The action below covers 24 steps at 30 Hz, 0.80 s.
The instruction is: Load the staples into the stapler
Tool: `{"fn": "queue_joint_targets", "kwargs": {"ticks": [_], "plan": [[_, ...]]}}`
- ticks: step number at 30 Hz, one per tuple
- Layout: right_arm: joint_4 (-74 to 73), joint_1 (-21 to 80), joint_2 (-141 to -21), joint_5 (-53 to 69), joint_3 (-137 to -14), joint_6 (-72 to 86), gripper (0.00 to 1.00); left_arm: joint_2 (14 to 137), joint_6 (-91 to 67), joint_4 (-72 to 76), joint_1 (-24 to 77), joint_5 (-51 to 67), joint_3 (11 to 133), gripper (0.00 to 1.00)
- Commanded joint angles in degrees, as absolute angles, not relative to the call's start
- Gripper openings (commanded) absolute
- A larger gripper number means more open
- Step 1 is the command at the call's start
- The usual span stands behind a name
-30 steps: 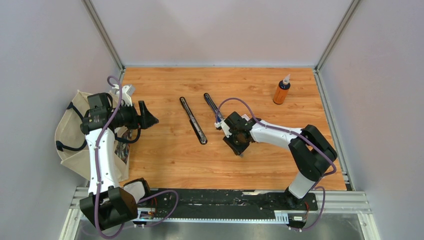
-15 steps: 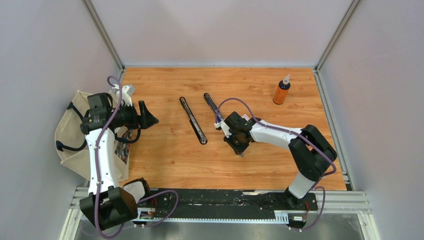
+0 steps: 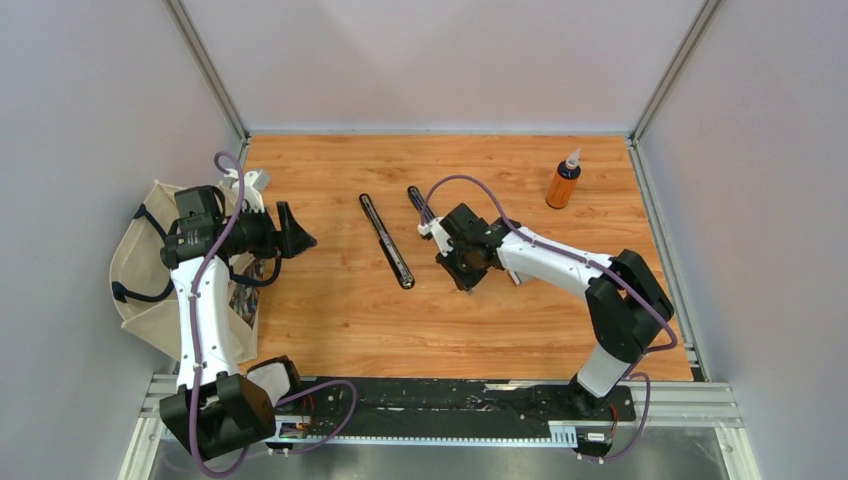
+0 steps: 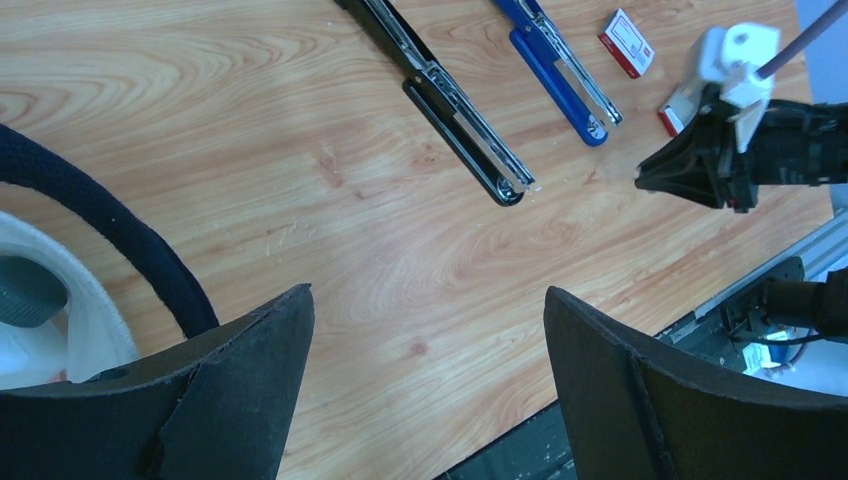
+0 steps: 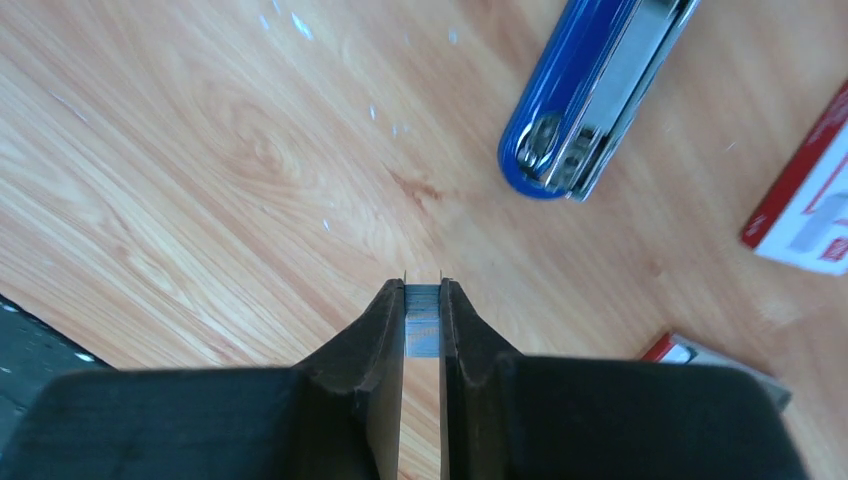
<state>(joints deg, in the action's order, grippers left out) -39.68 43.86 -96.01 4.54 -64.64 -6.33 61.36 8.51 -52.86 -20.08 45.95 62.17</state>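
The right end effector (image 5: 422, 292) pinches a small silvery-grey staple strip (image 5: 422, 332) between its fingertips, over the wooden counter (image 5: 200, 180) and near the tip of the blue stapler (image 5: 590, 95). A white cardboard staple box with a red label (image 5: 805, 205) lies beside that stapler. The left end effector (image 4: 427, 297) hangs spread wide, holding nothing, well apart from the long black stapler (image 4: 455, 105) lying opened flat.

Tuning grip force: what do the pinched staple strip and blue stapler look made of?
The staple strip looks bare metal: silvery-grey sheen. The blue stapler has a glossy blue shell, painted metal or plastic, unclear; its inner rail shines like steel.
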Motion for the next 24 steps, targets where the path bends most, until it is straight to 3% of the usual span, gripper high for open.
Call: {"fn": "queue_joint_targets", "kwargs": {"ticks": [1,11,24], "plan": [[-40.08,44.56,-95.53,3.96,-74.42,-4.14,0.12,60.82,10.46,-51.86,-21.27,44.83,62.14,0.93],[-38.67,47.46,-109.76,-2.09,-95.26,5.44,0.13,61.26,10.72,-51.86,-21.71,43.77,62.31,0.93],[-35.68,52.38,-116.45,-5.53,-99.75,13.01,0.13,60.47,10.46,-51.94,-21.88,45.17,62.4,0.93]]}}
